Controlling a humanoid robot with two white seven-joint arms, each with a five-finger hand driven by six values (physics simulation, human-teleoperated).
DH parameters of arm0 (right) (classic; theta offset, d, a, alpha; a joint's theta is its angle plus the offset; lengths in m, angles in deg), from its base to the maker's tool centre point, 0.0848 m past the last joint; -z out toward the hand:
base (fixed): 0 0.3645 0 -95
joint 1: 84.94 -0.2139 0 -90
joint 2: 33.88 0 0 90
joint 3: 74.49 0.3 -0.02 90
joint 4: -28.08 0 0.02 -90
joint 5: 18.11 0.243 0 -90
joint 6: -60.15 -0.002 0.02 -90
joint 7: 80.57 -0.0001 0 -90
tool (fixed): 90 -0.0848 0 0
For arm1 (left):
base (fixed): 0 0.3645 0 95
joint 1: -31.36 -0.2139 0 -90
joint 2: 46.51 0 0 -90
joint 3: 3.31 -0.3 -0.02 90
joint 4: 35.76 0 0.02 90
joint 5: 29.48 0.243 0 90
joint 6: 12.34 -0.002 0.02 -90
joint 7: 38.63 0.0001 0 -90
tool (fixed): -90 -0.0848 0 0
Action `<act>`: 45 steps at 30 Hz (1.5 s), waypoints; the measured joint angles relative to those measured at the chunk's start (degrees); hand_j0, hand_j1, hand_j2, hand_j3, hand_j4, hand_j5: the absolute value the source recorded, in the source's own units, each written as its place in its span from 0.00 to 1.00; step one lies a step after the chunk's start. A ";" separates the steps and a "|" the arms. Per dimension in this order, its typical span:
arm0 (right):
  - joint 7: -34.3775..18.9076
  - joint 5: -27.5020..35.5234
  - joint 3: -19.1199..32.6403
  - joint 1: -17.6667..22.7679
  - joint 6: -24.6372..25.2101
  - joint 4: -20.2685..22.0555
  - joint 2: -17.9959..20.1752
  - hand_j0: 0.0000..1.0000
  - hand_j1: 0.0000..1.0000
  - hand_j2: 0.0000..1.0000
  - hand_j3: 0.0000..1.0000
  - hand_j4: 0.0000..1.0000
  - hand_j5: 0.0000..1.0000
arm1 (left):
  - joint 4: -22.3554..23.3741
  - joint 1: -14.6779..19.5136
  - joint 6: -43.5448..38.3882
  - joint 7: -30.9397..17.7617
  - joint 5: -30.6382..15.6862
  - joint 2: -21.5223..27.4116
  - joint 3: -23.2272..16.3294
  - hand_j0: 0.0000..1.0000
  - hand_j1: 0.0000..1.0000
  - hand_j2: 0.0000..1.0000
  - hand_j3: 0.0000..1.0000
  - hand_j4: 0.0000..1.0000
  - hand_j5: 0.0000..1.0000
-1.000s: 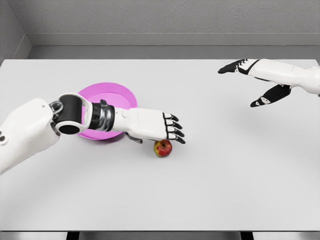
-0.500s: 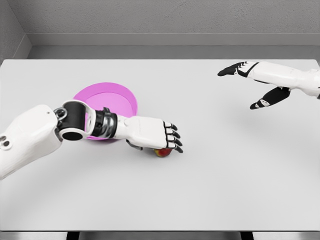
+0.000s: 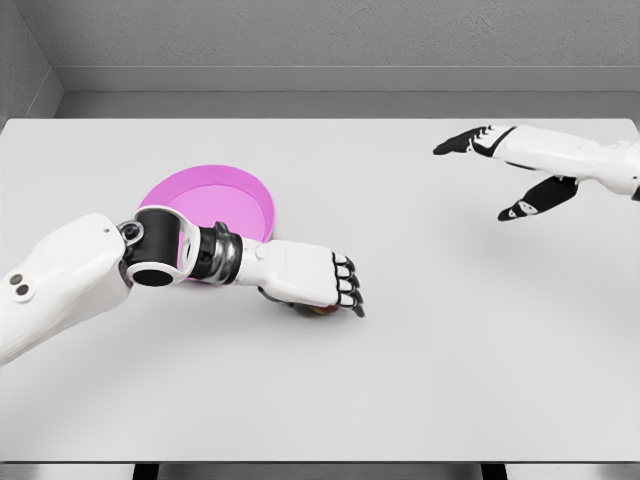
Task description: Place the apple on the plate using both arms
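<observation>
Right, my left hand [image 3: 305, 277] sits low over the apple [image 3: 318, 311], just left of the frame's centre, palm down. Only a sliver of red shows under the fingers [image 3: 347, 290], which curl down over the fruit; whether they truly pinch it I cannot tell, since the palm hides the contact. The apple rests on the white table [image 3: 420, 380], just beside the lower right rim of the pink plate [image 3: 215, 195] and apart from it. That plate lies in the left half of the frame, and my left forearm crosses over its near edge, hiding part of it. Over in the upper right of the frame my right hand [image 3: 500, 170] hangs above the table, well apart from the apple, its dark-tipped fingers spread wide and holding nothing, thumb pointing down toward the table.
</observation>
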 measured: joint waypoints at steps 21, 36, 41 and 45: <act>0.00 -0.31 0.01 0.00 0.00 -0.01 -0.13 1.00 1.00 1.00 1.00 1.00 1.00 | 1.93 0.00 0.00 -0.06 0.29 -0.94 -0.37 0.76 0.76 0.76 0.76 0.76 0.76; 0.00 -0.48 -0.51 0.00 0.00 0.00 -0.13 1.00 1.00 1.00 1.00 1.00 1.00 | 1.92 0.09 -0.05 -1.26 0.16 -1.42 -0.86 0.50 0.50 0.50 0.50 0.50 0.50; 0.00 -0.49 -0.52 0.00 0.00 0.00 -0.13 1.00 1.00 1.00 1.00 1.00 1.00 | 1.92 0.09 -0.05 -1.27 0.22 -1.45 -0.87 0.48 0.48 0.48 0.48 0.48 0.48; 0.00 -0.49 -0.53 0.00 0.00 0.00 -0.13 1.00 1.00 1.00 1.00 1.00 1.00 | 1.91 0.35 -0.01 -1.27 0.19 -1.38 -0.89 0.48 0.48 0.48 0.48 0.48 0.48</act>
